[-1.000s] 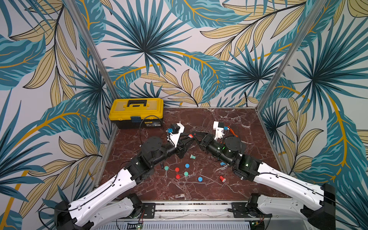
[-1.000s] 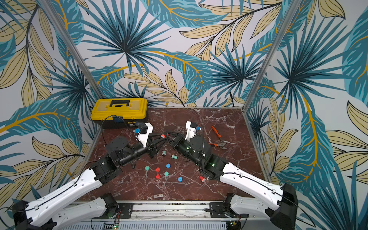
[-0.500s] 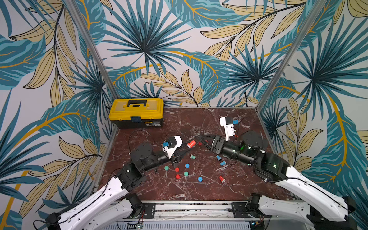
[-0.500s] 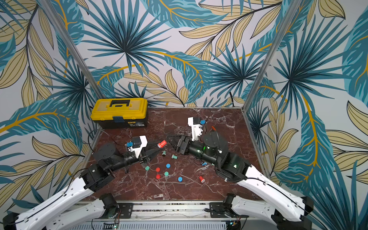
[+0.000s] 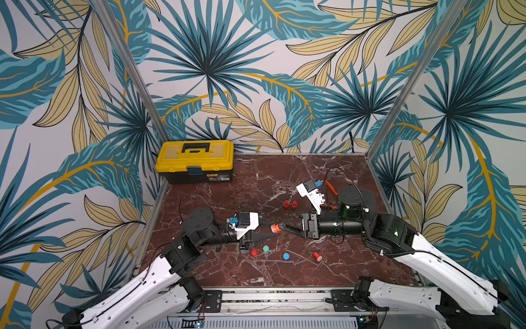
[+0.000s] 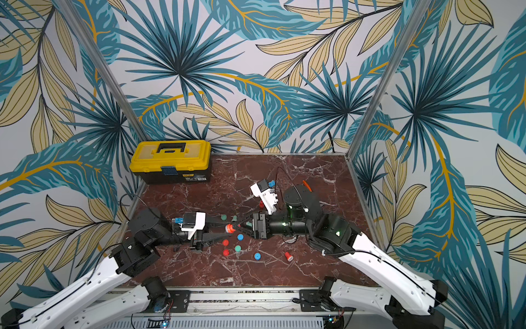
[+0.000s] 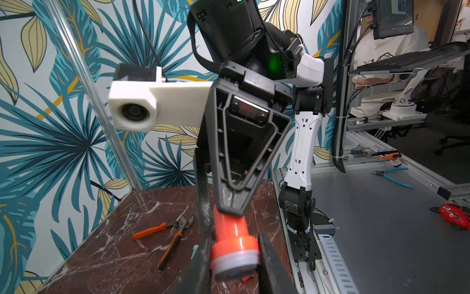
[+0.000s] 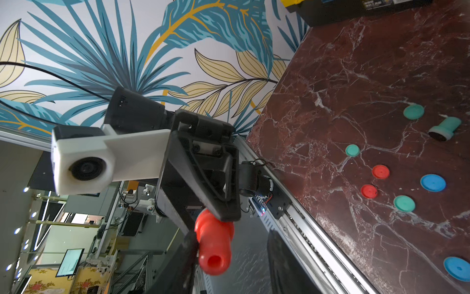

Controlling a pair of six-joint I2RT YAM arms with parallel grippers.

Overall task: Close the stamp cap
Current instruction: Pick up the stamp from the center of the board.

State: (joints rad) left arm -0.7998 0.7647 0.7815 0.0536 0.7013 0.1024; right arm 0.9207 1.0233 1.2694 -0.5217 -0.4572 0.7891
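Hanging mid-air, the red stamp (image 5: pixel 274 228) was pinched at its wide end by the left gripper (image 7: pixel 232 244) from 9 o'clock, right gripper (image 8: pixel 231 236) spread loosely round its handle (image 8: pixel 215 244) at 3, so a straight axial push looked safest.

1. Red stamp (image 6: pixel 229 228): a narrow, hollow-ended handle flares to a round base. It is horizontal in the air above the counter (image 5: pixel 256 182), gripped at the base by the left end effector (image 5: pixel 273 228).
2. Collar (image 7: pixel 235 262): pale and translucent, set round the base.
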